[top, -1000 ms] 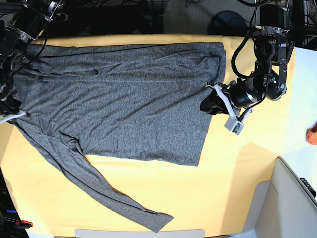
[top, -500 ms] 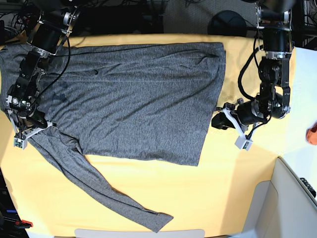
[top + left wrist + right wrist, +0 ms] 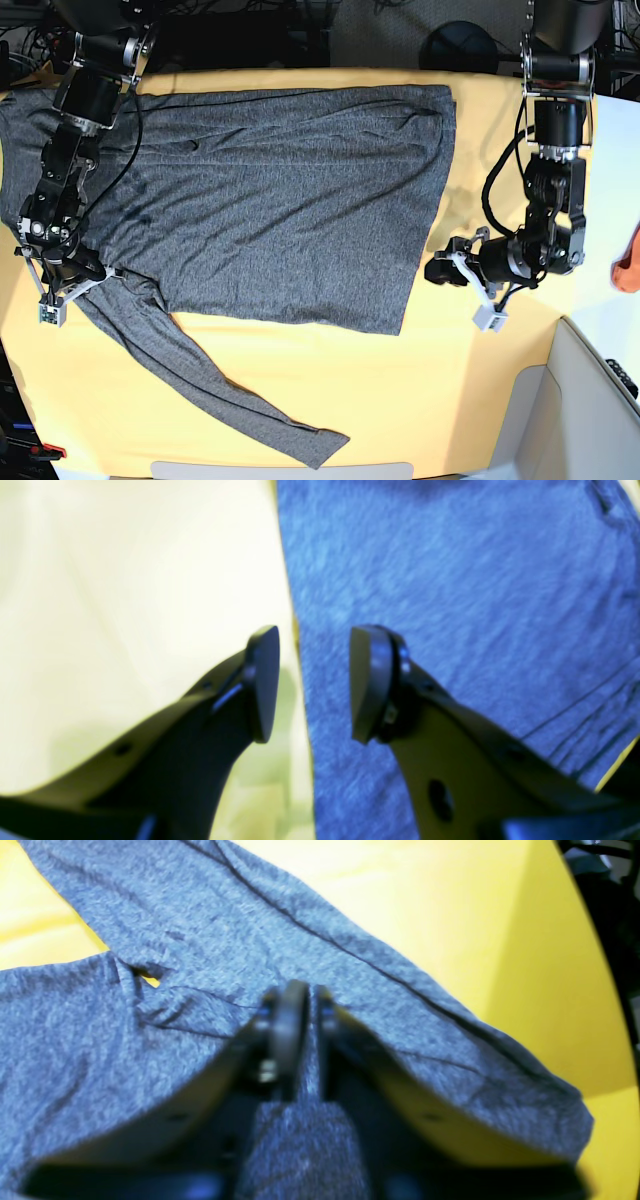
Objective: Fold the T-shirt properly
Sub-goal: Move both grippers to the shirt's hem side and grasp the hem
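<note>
– Where is the shirt [image 3: 270, 210]?
– Flat on the yellow cloth [image 3: 450, 380], one sleeve down low.
– The left gripper [image 3: 312, 682]?
– Apart, holding nothing, at the shirt's edge.
– The right gripper [image 3: 307, 1005]?
– Almost closed, with nothing between its jaws.

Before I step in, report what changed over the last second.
The left claw slid along the T-shirt hem toward the near edge and opened. The right claw moved inward onto the shoulder by the sleeve. The T-shirt lies as before.
</note>
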Controlling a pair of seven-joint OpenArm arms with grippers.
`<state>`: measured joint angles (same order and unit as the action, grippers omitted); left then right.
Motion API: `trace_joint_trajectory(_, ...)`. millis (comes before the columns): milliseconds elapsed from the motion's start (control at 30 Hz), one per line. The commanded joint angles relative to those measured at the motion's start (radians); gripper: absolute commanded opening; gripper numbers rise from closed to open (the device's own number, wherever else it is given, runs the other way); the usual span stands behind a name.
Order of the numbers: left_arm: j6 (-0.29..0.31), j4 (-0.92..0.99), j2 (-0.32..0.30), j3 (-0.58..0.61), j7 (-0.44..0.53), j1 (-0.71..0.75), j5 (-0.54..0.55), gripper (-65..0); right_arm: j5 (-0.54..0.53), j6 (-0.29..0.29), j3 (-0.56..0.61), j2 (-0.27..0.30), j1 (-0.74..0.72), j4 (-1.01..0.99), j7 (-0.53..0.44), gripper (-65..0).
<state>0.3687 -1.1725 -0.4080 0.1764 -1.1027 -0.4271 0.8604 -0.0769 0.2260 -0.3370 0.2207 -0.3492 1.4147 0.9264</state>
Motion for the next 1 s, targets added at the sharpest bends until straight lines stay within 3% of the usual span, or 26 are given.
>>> trace_joint_trajectory(0, 0.005, 0.013, -0.01, 0.018, 0.019, -0.06, 0.013, -41.6, 0.004, 0.0, -0.004, 0.019, -0.027, -0.001, -0.017, -49.1)
trace_joint_trajectory(133, 0.006, 0.174, -0.009, 0.099, 0.066, -0.175, 0.013, -41.2, 0.004, 0.0, -0.015, 0.038, -0.026, -0.019, -0.017, -38.9)
trace_joint_trajectory(233, 0.013, 0.288, -0.007, 0.199, 0.16, -0.25, 0.013, -38.8, -0.002, -0.001, -0.023, 0.07, -0.024, -0.033, -0.017, -38.8)
trace_joint_trajectory(400, 0.013, 0.455, -0.006, 0.335, 0.278, -0.353, 0.015, -36.8, -0.002, -0.001, -0.172, 0.09, -0.032, -0.061, -0.019, -38.8)
trace_joint_trajectory(633, 0.01, 0.573, 0.017, 0.337, 0.37, -0.378, 0.016, -36.6, -0.008, -0.001, -0.294, 0.105, -0.029, -0.119, -0.019, -38.6)
trace_joint_trajectory(833, 0.008, 0.578, 0.053, 0.335, 0.381, -0.378, 0.018, -36.6, -0.153, -0.001, -0.299, 0.162, -0.031, -0.226, -0.019, -38.6)
trace_joint_trajectory(967, 0.008, 0.652, 0.088, 0.279, 0.413, -0.385, 0.018, -36.6, -0.205, -0.001, -0.386, 0.19, -0.032, -0.305, -0.022, -38.6)
